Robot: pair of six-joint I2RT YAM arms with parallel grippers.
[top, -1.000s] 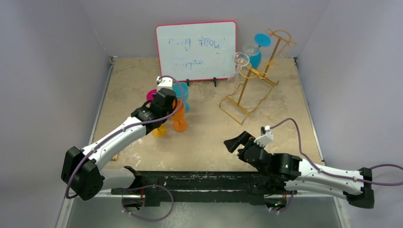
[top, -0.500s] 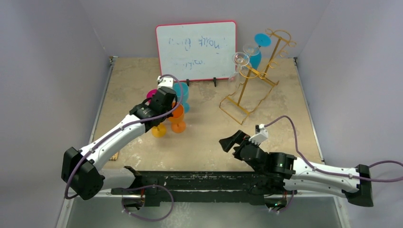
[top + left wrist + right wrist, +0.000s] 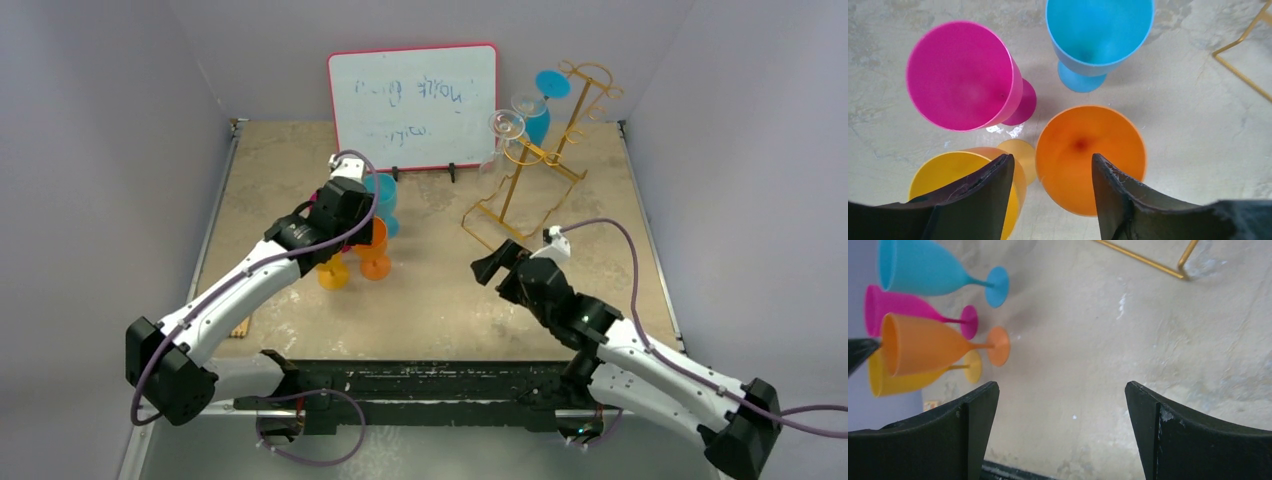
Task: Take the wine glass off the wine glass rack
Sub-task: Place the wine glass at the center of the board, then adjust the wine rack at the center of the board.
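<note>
Though seemingly well begun, not finished. Spread over the bench [image 3: 430,300]: work in two places. Standing upright at the back right, on its wire base, the wine glass rack [image 3: 524,153], hung on its hooks with three glasses upside down: a hanging blue glass [image 3: 545,90], a clear glass [image 3: 507,124] and a second clear glass [image 3: 528,103] just beside it. Grouped left of centre, upright and close together, off the rack: a pink glass [image 3: 960,75], a standing blue glass [image 3: 1098,32], an orange glass [image 3: 1090,150] and a yellow glass [image 3: 948,175], probably taken down already, though only a guess. Poised above the orange and yellow pair, the left fingers [image 3: 980,195], spread apart and gripping nothing. Held near the rack's base yet apart from it, the right fingers [image 3: 958,440], wide open and likewise empty. Left to do, by this reckoning: reaching a hanging glass, closing on its stem, sliding it out of the hook.
</note>
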